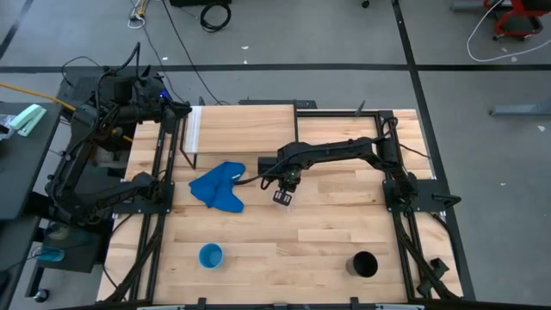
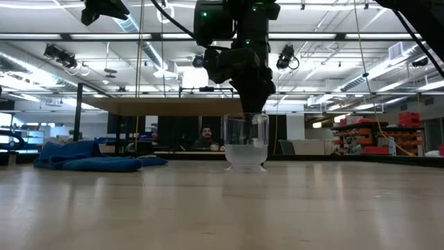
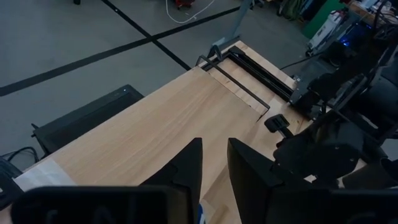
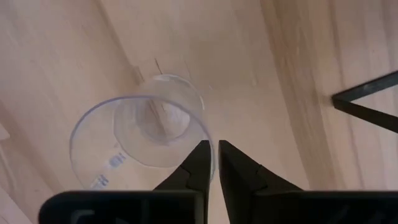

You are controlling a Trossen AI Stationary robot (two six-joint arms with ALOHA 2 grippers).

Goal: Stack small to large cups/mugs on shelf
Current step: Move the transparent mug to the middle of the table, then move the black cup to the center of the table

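The small clear cup (image 1: 283,198) stands upright near the table's middle, and shows in the low view (image 2: 245,147) and the right wrist view (image 4: 140,130). My right gripper (image 1: 287,182) is above it, shut on its rim. The light blue cup (image 1: 211,255) stands near the front left. The black cup (image 1: 364,264) stands near the front right. The light-wood shelf (image 1: 245,125) stands on its black legs at the far edge. My left gripper (image 1: 181,110) waits over the shelf's left end, its fingers (image 3: 186,168) a little apart and empty. My right gripper holds the clear cup by its rim (image 4: 208,134), one finger inside the cup and one outside, with the wall pinched between them. The fingers come from above and point down (image 2: 253,111). The cup is upright, and its base (image 2: 244,167) seems to sit on the table.
A crumpled blue cloth (image 1: 219,187) lies left of the clear cup, in front of the shelf. Black frame rails (image 1: 155,215) run along both sides of the table. A person shows in the room beyond the table (image 2: 205,135).
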